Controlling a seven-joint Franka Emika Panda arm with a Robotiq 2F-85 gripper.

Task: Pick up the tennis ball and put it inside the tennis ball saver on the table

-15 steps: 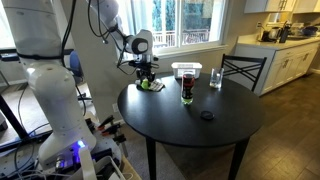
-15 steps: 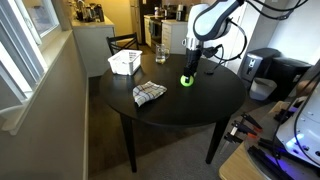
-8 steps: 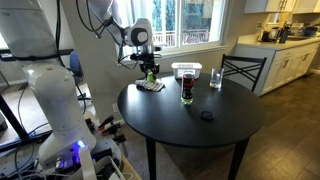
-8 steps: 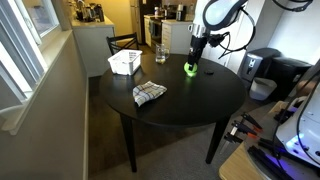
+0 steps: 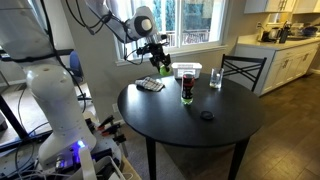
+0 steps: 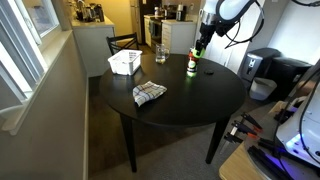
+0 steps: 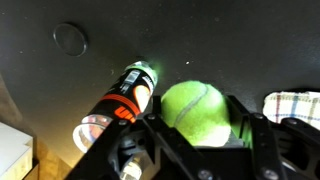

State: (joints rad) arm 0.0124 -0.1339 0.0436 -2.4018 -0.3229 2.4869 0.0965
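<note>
My gripper (image 5: 160, 62) is shut on the yellow-green tennis ball (image 5: 164, 68) and holds it in the air above the round black table (image 5: 205, 135), up and to one side of the dark upright tennis ball saver (image 5: 187, 86). In the exterior view from the opposite side, the gripper (image 6: 198, 45) holds the ball (image 6: 195, 52) just above the canister (image 6: 191, 68). In the wrist view the ball (image 7: 197, 110) sits between the fingers (image 7: 150, 135), and the canister (image 7: 125, 100), with an orange-red label and an open top, stands below and beside it.
A clear drinking glass (image 5: 215, 78) and a white shallow tub (image 5: 186, 69) stand behind the canister. A checked cloth (image 5: 150, 86) lies near the table's edge. A small round black disc (image 5: 206, 115) lies mid-table. A chair (image 5: 243, 70) stands behind the table.
The gripper has lifted the ball off the table from beside the cloth and carried it up and sideways toward the canister.
</note>
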